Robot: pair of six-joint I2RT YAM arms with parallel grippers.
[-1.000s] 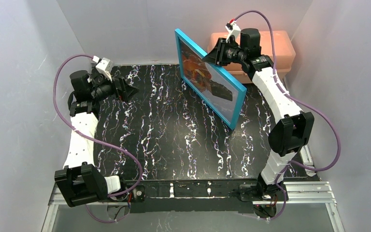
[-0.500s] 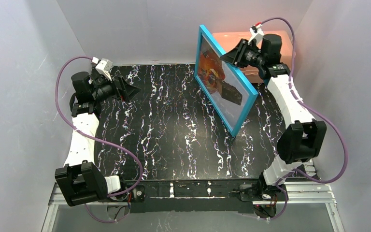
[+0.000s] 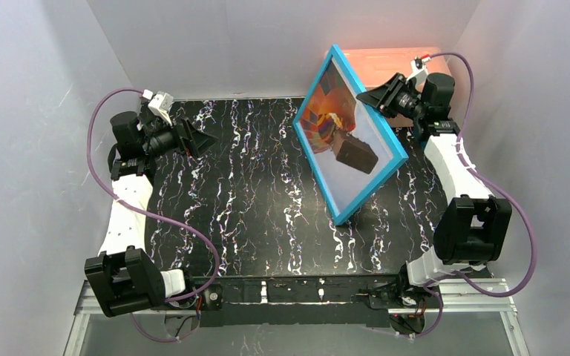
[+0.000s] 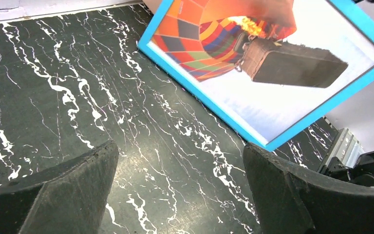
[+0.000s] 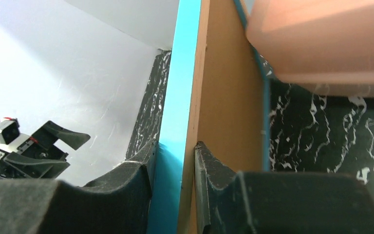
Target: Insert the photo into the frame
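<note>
R gripper (image 5: 175, 157) pinches the edge of the bright blue rectangular picture frame (image 5: 175, 97), wood-colour back, and holds it tilted over the black marbled table (image 3: 252, 193) at approx. 1 o'clock. The hot-air balloon paper photo (image 3: 345, 137) sits inside it. L gripper (image 4: 179, 148), at 10 o'clock, has jaws wide and holds nothing.

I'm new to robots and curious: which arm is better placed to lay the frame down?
The right, probably. The right fingers clamp the frame by its edge; the left fingers gape empty, well apart from it.

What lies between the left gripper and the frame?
Only bare black marbled tabletop lies between the left gripper and the frame, clearest in the left wrist view.
</note>
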